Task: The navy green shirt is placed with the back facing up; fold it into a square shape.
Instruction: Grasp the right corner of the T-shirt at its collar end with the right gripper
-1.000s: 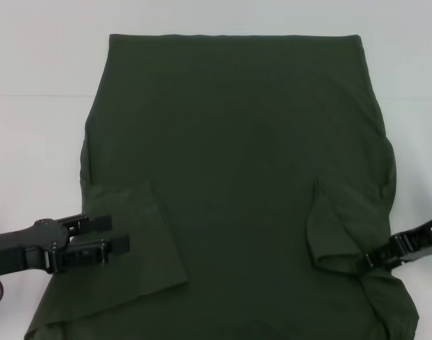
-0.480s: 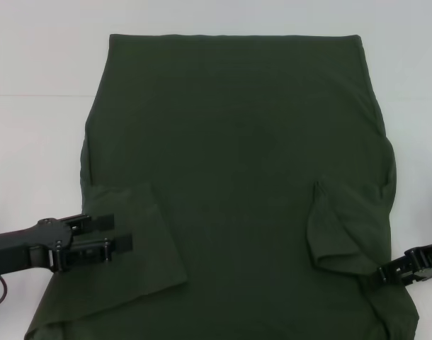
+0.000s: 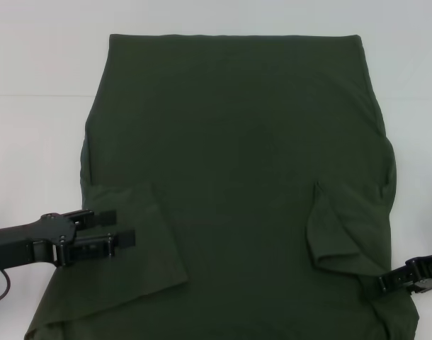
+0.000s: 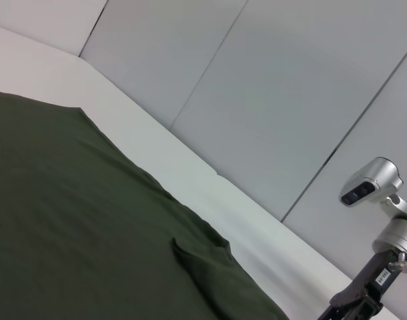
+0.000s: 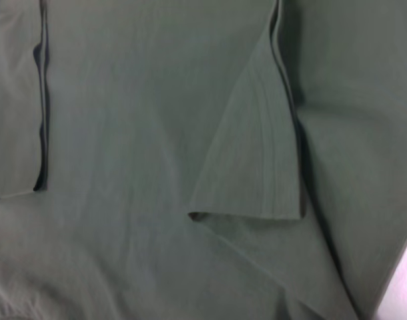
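Observation:
The navy green shirt lies flat on the white table, plain side up, and covers most of the head view. Both short sleeves are folded inward onto the body: the left sleeve and the right sleeve. My left gripper is open and empty, with its fingers over the folded left sleeve. My right gripper is at the shirt's near right edge, just off the folded right sleeve. The right wrist view shows that sleeve's hem lying flat on the shirt.
Bare white table shows to the left, right and far side of the shirt. In the left wrist view a grey camera is mounted on my right arm's wrist, above its gripper.
My right gripper has drawn back toward the near right, away from the folded right sleeve, which stays in place. My left gripper has shifted slightly farther over the left sleeve, still open.

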